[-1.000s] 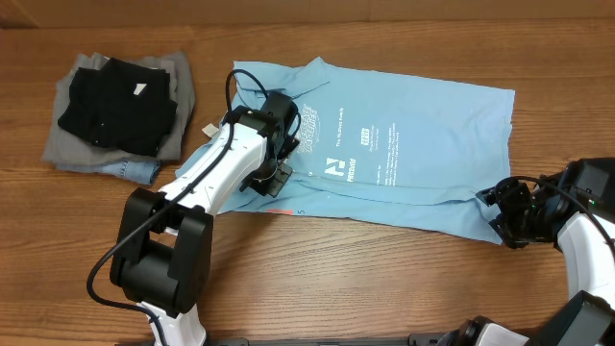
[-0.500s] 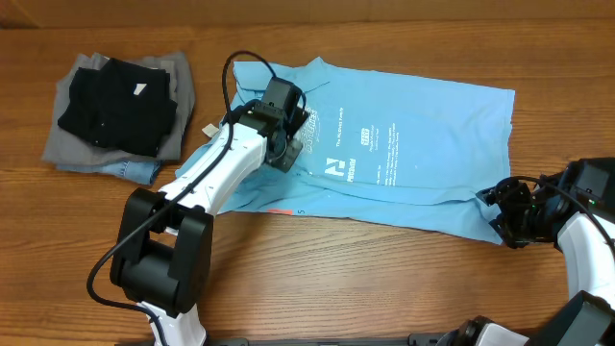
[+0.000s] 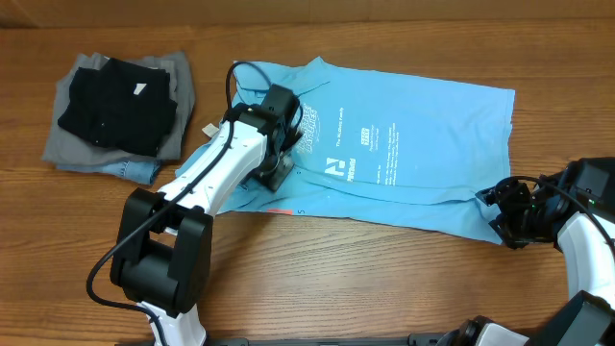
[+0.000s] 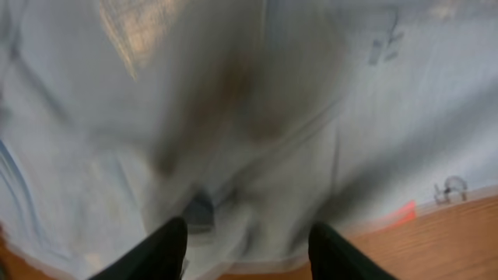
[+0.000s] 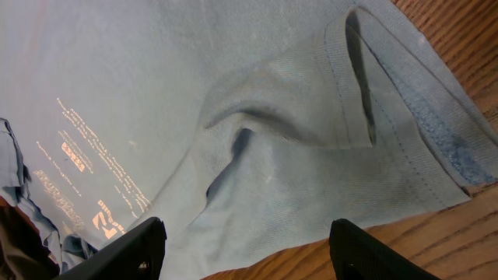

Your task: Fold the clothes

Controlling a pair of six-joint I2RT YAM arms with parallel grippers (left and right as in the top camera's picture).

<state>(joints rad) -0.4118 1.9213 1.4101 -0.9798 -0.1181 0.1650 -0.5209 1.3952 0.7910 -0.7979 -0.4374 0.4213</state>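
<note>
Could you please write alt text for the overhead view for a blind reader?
A light blue printed shirt lies spread on a wooden table, the left hand over its left end and the right hand at its near right corner. A pile of folded black and grey clothes sits at far left.

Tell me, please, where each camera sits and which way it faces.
Overhead: above wooden table, facing down on light-blue printed shirt, folded black-and-grey garment stack, both arms.
Left wrist: on left hand, facing down at blurred shirt; own fingers show.
Right wrist: on right hand, facing shirt's hem; own fingers show.
All share the shirt.
</note>
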